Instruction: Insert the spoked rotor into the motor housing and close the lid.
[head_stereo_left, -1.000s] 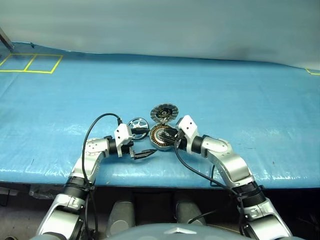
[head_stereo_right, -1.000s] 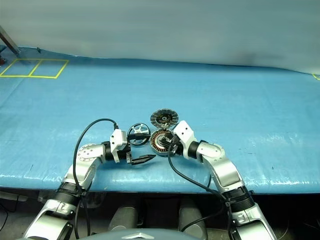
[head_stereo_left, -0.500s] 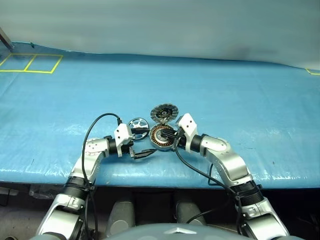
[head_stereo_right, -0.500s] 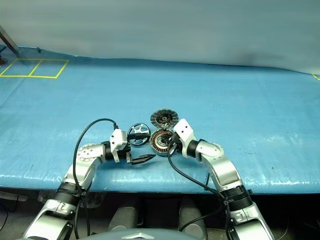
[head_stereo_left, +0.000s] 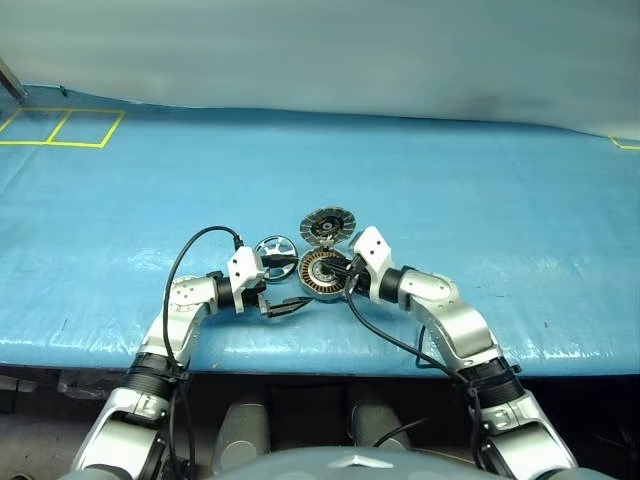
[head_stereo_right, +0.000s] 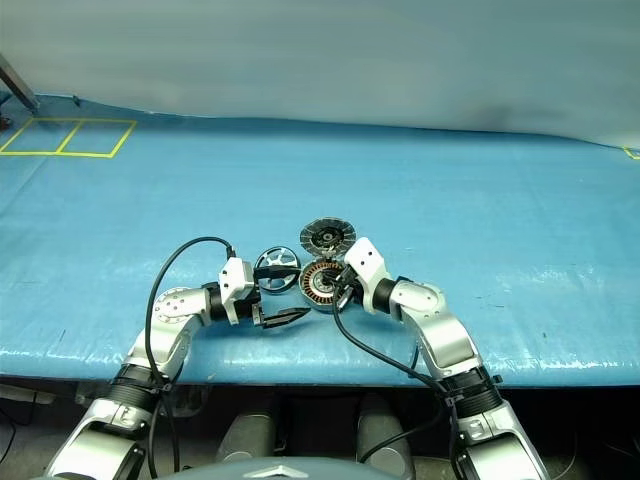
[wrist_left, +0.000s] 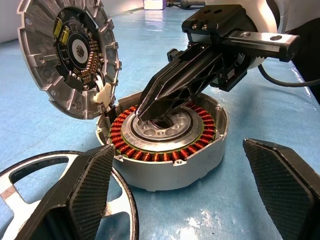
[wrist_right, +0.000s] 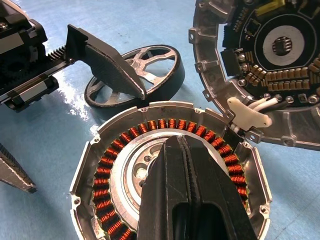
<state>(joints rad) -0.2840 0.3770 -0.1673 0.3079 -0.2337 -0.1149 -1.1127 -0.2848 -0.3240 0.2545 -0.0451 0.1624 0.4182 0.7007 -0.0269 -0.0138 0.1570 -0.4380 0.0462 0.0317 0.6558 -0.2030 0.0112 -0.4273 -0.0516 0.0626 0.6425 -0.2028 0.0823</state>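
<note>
Centre frame: right gripper (wrist_right: 186, 150) pinched shut, empty, tips over motor's silver hub. Risk: levering housing, scraping copper windings (wrist_right: 170, 123). Left gripper (wrist_left: 185, 185) wide open.

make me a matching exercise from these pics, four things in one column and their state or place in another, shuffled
Things:
1. small silver spoked metal rotor with dark rim
2. round grey metal motor housing with copper windings
3. round grey ribbed lid
4. right tool

States:
A. standing open, raised from the housing's rim
B. shut, tips over the silver centre
C. on the blue table beside the housing
D. uncovered, windings showing

Pairs: 1-C, 2-D, 3-A, 4-B
</note>
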